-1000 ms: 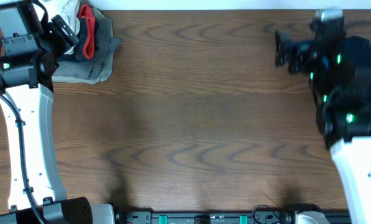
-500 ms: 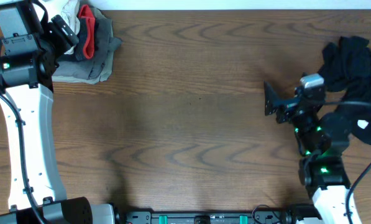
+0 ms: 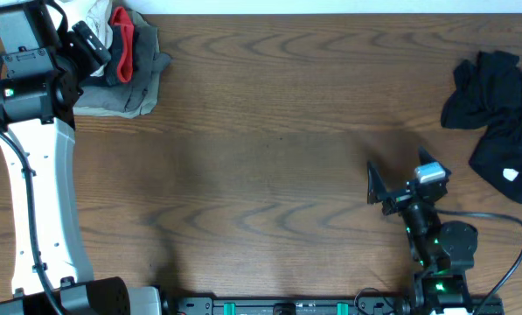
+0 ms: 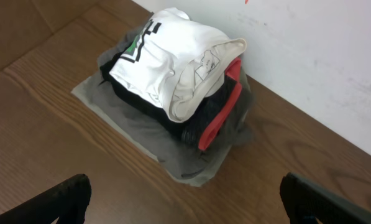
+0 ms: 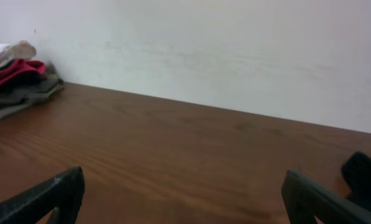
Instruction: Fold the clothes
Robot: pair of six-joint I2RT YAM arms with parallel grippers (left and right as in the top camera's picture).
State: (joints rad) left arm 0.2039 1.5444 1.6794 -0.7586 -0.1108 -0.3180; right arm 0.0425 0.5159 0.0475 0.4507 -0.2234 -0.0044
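My right claw (image 5: 185,205) gapes empty, low over the bench (image 3: 269,175) at 3 o'clock. Crumpled black garments (image 3: 497,114) lie at 2 o'clock. At 10 o'clock my left claw (image 4: 191,202), also spread empty, faces the folded white T-shirt (image 4: 173,62) atop a grey, black and red stack (image 4: 120,124).

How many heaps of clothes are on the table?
2. A stacked pile in the far left corner; a loose black heap at the far right edge, partly out of frame.

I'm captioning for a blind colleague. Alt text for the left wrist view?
A folded white garment tops a pile of black, red-trimmed and grey clothes on a wooden table beside a white wall. The left gripper is open, empty.
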